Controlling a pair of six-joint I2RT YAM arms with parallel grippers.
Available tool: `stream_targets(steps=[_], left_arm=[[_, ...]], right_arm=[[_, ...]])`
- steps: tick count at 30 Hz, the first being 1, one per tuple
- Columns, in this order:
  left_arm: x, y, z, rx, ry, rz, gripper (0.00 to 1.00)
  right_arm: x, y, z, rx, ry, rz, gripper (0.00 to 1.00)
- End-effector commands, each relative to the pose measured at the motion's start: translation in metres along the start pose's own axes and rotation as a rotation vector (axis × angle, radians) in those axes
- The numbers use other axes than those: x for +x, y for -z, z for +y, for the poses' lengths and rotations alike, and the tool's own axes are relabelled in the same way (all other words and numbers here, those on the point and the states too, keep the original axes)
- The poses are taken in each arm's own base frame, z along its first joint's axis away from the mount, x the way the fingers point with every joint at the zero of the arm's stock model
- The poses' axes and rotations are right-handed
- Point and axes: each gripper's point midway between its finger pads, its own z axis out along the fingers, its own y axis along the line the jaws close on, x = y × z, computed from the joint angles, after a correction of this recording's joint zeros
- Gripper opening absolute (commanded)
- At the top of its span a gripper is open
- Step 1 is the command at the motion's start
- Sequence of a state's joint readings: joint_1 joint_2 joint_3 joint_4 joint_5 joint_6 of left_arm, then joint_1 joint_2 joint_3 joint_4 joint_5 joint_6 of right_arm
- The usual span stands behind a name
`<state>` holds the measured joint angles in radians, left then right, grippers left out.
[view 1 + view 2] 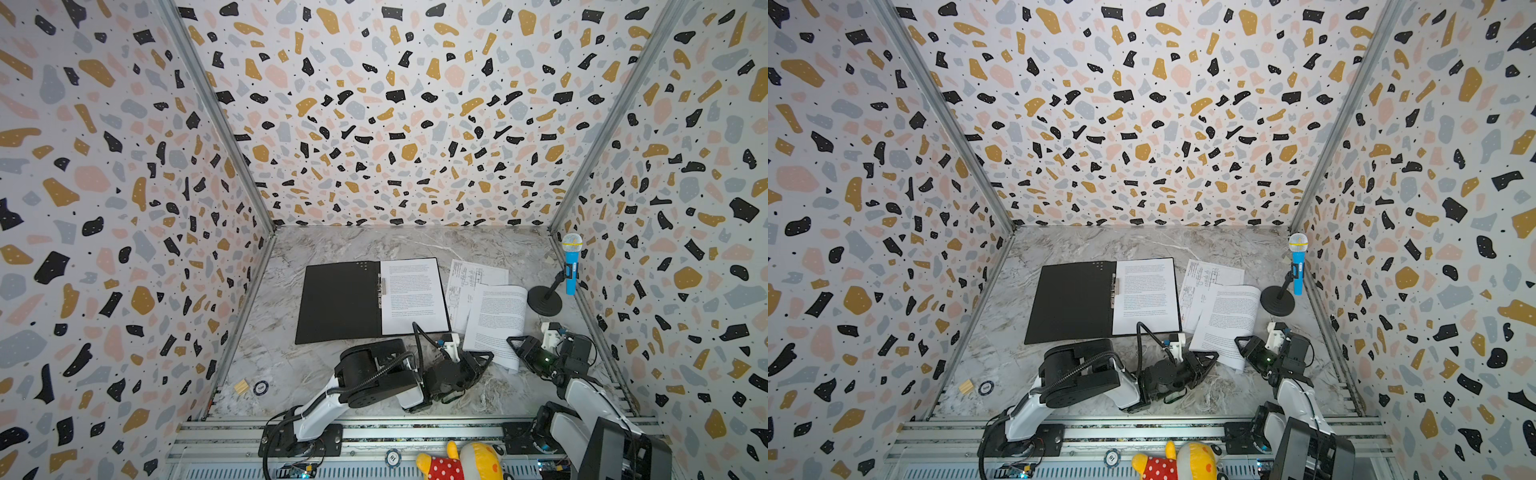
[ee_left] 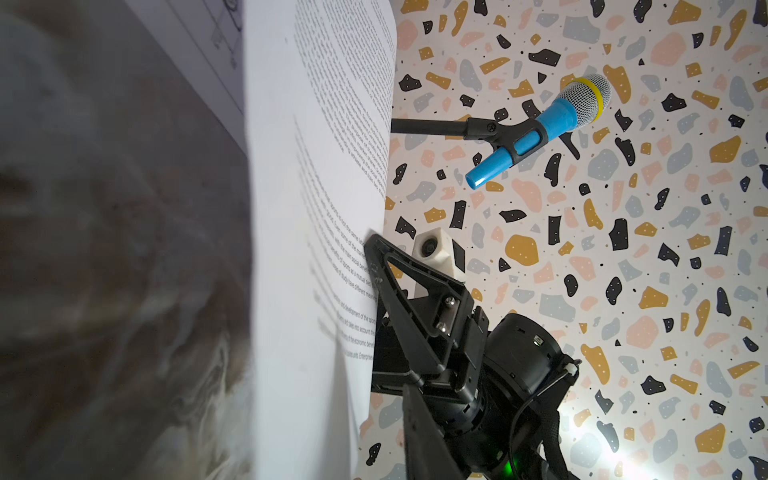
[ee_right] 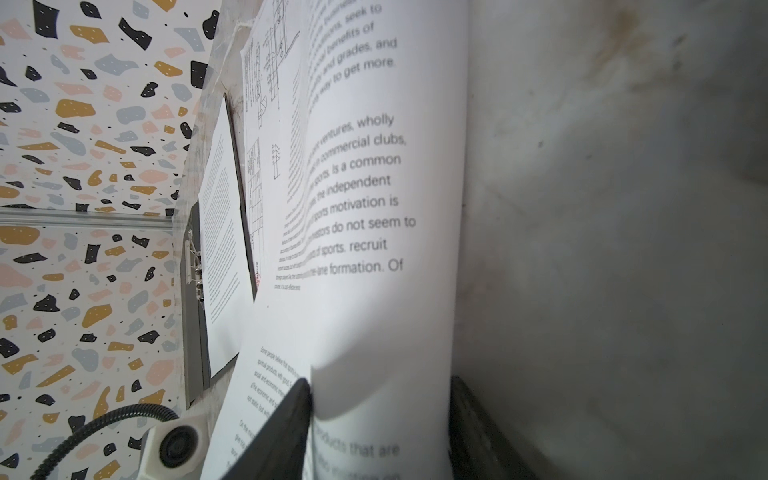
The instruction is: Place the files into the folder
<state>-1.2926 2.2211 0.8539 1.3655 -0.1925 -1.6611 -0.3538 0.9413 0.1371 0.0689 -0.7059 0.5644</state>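
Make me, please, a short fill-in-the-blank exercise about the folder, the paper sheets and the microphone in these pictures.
1. The folder lies ___, with its black inside facing up.
2. In both top views, one text sheet lies on the ___ half of the folder.
3. The sheet with drawings lies partly ___ the curled text sheet.
4. The microphone on the black stand is ___ in colour.

Missing words: open; right; under; blue.

Left claw (image 1: 485, 356) low, gap hard to judge, right claw (image 1: 513, 343) low facing it, jaws apart.
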Motion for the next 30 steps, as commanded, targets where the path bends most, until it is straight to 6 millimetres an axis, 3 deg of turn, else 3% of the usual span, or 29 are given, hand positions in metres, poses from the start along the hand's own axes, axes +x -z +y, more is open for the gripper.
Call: stream_targets(steps=[1, 7, 13, 18, 23, 30], left_arm=[[-0.002, 0.004, 0.005, 0.018, -0.007, -0.012, 0.17], [-0.004, 0.005, 0.009, 0.023, 0.017, -0.014, 0.16], [-0.003, 0.004, 0.006, 0.031, -0.006, -0.012, 0.05], [-0.002, 0.004, -0.005, 0.053, -0.025, -0.007, 0.02], [0.0, 0.004, -0.023, 0.076, -0.058, 0.005, 0.01], [-0.013, 0.009, -0.053, 0.103, -0.097, -0.004, 0.0]], right_arm=[[0.004, 0.001, -0.004, 0.012, -0.015, 0.005, 0.54], [0.003, 0.001, -0.004, 0.014, -0.015, 0.004, 0.54], [0.002, 0.002, -0.003, 0.012, -0.01, -0.003, 0.54], [-0.001, 0.003, -0.001, 0.005, -0.008, -0.016, 0.65], [-0.009, 0.006, 0.01, -0.029, 0.004, -0.03, 0.84], [-0.014, 0.012, 0.016, -0.069, -0.004, -0.038, 0.93]])
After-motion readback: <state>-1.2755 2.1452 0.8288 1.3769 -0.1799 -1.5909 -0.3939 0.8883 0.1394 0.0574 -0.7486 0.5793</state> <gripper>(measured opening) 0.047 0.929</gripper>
